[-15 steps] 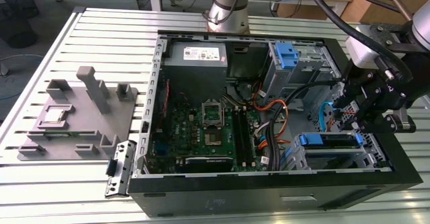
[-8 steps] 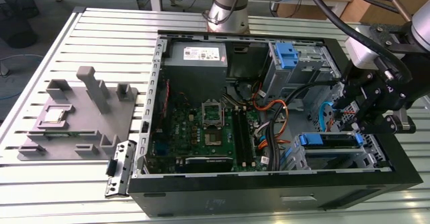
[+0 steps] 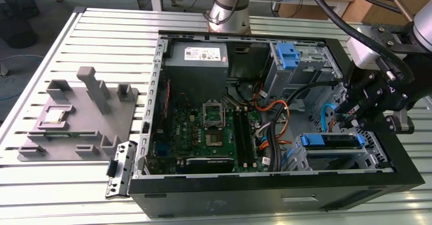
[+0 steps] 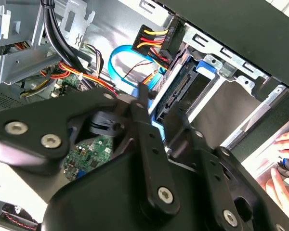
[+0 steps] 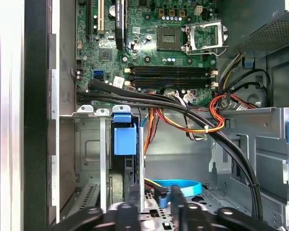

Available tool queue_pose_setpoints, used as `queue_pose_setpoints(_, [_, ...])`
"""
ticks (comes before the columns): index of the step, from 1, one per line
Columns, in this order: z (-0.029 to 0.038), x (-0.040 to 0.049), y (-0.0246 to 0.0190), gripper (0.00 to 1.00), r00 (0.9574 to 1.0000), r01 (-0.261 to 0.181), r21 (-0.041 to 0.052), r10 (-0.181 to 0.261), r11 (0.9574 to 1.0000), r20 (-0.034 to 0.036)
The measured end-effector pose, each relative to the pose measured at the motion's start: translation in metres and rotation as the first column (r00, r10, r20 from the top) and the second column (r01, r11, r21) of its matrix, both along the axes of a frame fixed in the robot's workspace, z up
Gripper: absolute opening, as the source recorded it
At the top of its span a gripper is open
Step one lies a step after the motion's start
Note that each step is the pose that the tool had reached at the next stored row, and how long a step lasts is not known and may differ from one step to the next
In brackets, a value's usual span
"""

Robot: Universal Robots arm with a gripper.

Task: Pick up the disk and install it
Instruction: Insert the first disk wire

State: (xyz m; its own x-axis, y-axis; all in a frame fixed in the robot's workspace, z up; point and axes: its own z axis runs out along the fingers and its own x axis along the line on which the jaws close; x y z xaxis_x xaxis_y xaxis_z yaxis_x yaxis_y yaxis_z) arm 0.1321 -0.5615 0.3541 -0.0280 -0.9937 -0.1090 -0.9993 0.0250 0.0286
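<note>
Now the gripper [image 5: 155, 197] hovers — fingers apart — just beside the disk [image 5: 124, 140] seated in its bay [image 5: 86, 144].

In the exterior view, even overhead light falls bright on the table [image 3: 101, 33], whose pale slats shine, while the inside of the case [image 3: 270, 192] lies in shade below its walls. In the second wrist view, a patch behind the gripper [image 4: 159, 115] and the strip by a hand [image 4: 284, 163] burn out to white. The gripper, close to the lens, looks dark and soft. In the first wrist view, the board [image 5: 149, 43] is evenly lit and the strip outside the case glares white.
</note>
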Motion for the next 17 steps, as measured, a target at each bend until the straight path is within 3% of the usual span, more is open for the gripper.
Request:
queue_pose_setpoints(1, [0.0000,0.0000,0.0000,0.34,1.0000,0.000,0.0000,0.000,1.0000,0.0000])
queue_pose_setpoints(2, [0.0000,0.0000,0.0000,0.34,1.0000,0.000,0.0000,0.000,1.0000,0.0000])
queue_pose_setpoints(5, [0.0000,0.0000,0.0000,0.17,1.0000,0.000,-0.0001,0.000,1.0000,0.0000])
queue_pose_setpoints(12, [0.0000,0.0000,-0.0004,0.16,1.0000,0.000,-0.0003,0.000,1.0000,0.0000])
queue_pose_setpoints(17, [-0.0017,-0.0007,-0.0070,0.16,1.0000,0.000,0.0000,0.000,1.0000,0.0037])
